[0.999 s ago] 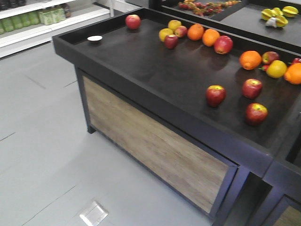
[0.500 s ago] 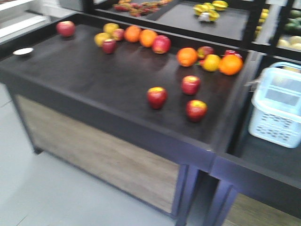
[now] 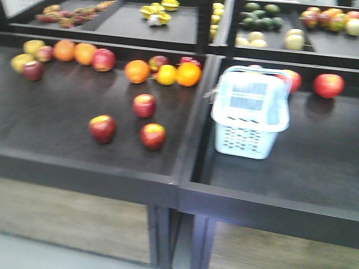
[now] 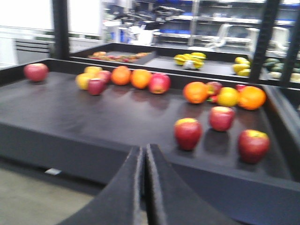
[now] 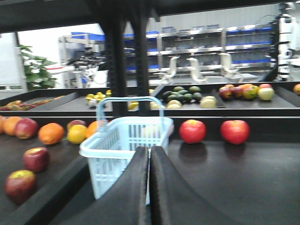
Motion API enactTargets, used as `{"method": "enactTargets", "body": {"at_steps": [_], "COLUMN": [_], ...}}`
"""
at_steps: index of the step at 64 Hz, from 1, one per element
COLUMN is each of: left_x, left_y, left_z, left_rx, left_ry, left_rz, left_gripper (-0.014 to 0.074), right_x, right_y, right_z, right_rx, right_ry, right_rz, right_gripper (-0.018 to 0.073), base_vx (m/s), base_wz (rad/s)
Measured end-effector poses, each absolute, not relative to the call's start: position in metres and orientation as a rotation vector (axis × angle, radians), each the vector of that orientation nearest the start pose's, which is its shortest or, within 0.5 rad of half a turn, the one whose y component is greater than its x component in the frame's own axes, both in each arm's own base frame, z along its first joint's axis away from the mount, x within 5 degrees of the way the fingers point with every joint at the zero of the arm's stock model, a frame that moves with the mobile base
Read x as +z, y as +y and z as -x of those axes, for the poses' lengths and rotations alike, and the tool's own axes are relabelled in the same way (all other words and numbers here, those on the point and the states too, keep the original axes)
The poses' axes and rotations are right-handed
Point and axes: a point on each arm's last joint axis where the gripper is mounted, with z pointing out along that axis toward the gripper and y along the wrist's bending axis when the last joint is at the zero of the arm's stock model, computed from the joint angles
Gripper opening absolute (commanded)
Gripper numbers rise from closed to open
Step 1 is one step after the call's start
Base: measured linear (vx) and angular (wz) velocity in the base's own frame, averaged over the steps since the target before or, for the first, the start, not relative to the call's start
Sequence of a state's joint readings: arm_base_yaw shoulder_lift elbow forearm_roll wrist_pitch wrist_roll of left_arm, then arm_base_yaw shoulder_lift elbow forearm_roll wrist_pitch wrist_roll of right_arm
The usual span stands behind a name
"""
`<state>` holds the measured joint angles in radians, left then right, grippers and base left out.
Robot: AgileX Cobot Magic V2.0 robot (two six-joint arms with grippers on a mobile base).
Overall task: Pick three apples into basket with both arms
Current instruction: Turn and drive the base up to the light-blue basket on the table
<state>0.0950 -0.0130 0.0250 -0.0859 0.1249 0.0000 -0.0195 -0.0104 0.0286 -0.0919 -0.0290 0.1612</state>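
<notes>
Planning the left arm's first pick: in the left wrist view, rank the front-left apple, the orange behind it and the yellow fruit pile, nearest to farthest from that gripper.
1. Front-left apple, just ahead and right of the left gripper.
2. Orange, behind it, mid-depth.
3. Yellow fruit pile, farthest back, centre.

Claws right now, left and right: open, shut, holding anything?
Left claw: shut, nothing held.
Right claw: shut, nothing held.
</notes>
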Motion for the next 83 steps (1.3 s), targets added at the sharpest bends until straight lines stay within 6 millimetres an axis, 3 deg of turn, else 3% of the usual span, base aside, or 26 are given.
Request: {"method": "enactTargets", "body": {"at_steps": [47, 83], "left_x": [0.1942, 0.1942], "left_y": [0.0044, 0.0044], "left_z": [-0.0562, -0.0562], "left_rx": [-0.001, -0.001], "left_ry": [1.614, 1.614], "left_rz": [0.138, 0.138], "left_gripper": [-0.0006, -0.0006], "right_x": [0.2067, 0.2067], "right_y": [-0.0009, -0.0009], "right_z": [-0.0564, -0.0564], "right_rx": [0.042, 0.042], "right_ry": [1.472, 1.472], "right_rz": [-0.063, -0.063], "right_gripper": [-0.0004, -0.0004], "base_vx": [0.07, 0.11], "base_wz": [-0.32, -0.07]}}
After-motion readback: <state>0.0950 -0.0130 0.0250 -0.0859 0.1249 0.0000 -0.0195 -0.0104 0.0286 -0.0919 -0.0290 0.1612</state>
